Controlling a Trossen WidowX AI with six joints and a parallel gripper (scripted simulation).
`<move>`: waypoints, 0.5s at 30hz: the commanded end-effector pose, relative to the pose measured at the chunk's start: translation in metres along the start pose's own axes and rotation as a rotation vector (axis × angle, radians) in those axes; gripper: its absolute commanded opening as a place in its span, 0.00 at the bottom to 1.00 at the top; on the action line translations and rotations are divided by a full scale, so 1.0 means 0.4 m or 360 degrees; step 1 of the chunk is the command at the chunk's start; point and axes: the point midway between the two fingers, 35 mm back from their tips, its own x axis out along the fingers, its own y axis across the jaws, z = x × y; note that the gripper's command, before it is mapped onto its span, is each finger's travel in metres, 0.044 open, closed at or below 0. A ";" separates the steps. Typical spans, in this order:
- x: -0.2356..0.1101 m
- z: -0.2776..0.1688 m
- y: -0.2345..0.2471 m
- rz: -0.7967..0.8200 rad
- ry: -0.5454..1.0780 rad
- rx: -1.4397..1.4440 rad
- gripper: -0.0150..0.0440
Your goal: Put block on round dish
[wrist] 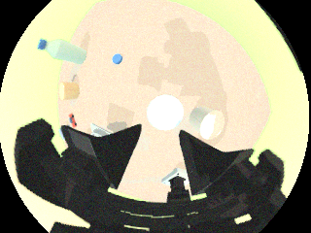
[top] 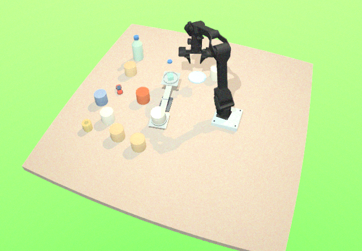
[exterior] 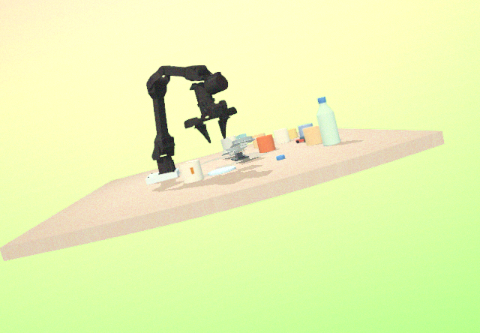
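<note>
1. Arm [top: 221, 67]: matte black throughout, built of blocky jointed segments.
2. Base [top: 227, 120]: flat white square plate, a dark screw dot at each visible corner.
3. Gripper [top: 195, 57]: black crossbar carrying two tapered, pointed black fingers [exterior: 203, 131].
4. No cables or markings discernible.
</note>
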 end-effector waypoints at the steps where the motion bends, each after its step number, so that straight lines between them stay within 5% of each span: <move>1: -0.017 -0.039 0.110 0.0013 0.0012 -0.0119 0.69; 9: -0.061 -0.195 0.327 -0.0021 0.0078 -0.0238 0.69; 15: -0.063 -0.211 0.342 -0.0025 0.0082 -0.0248 0.69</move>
